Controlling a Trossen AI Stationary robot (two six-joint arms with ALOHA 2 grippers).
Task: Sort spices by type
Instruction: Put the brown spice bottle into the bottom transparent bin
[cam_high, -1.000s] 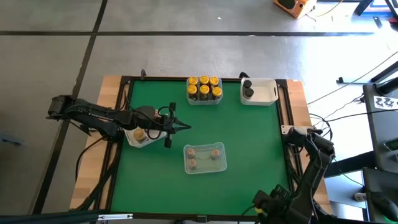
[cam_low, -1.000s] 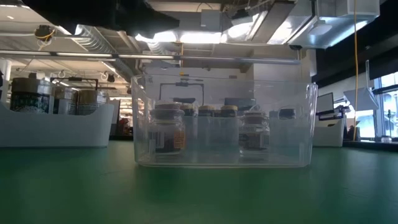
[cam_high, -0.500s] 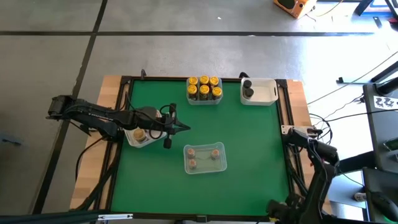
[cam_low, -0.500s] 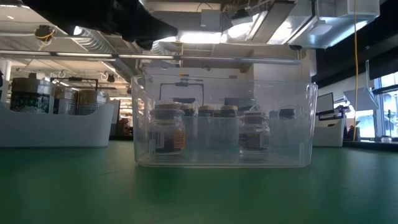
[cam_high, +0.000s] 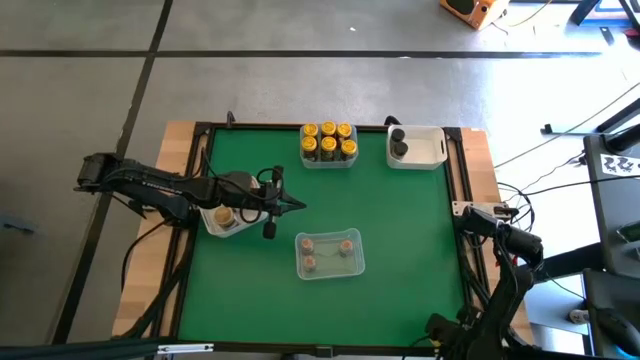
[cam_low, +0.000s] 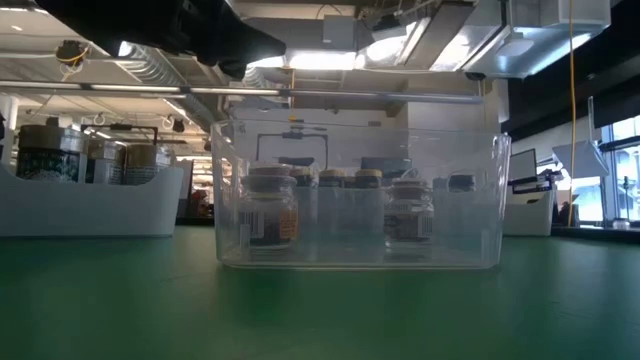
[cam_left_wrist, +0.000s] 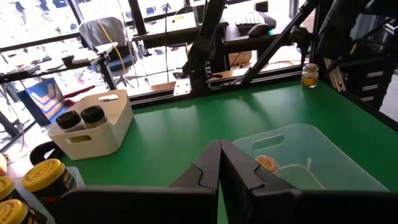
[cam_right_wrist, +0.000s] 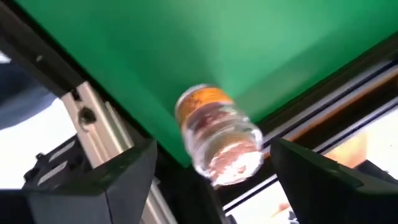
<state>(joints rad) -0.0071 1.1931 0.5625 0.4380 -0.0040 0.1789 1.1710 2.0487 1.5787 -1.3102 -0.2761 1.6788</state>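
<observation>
Right wrist view: blurred spice jar (cam_right_wrist: 219, 140).

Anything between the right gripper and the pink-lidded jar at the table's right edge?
Nothing visible does. In the right wrist view, the right gripper has its open fingers on either side of the jar, with green mat on one side of it and the table's edge frame on the other. The left gripper is shut over the mat's left side.

Green table (cam_high: 400, 230), four tubs (cam_high: 329, 254)

Green table (cam_high: 400, 240) fills the middle, clear tub (cam_high: 330, 255) near center, another clear tub (cam_high: 328, 161) top center, white bin (cam_high: 432, 148) upper right.
</observation>
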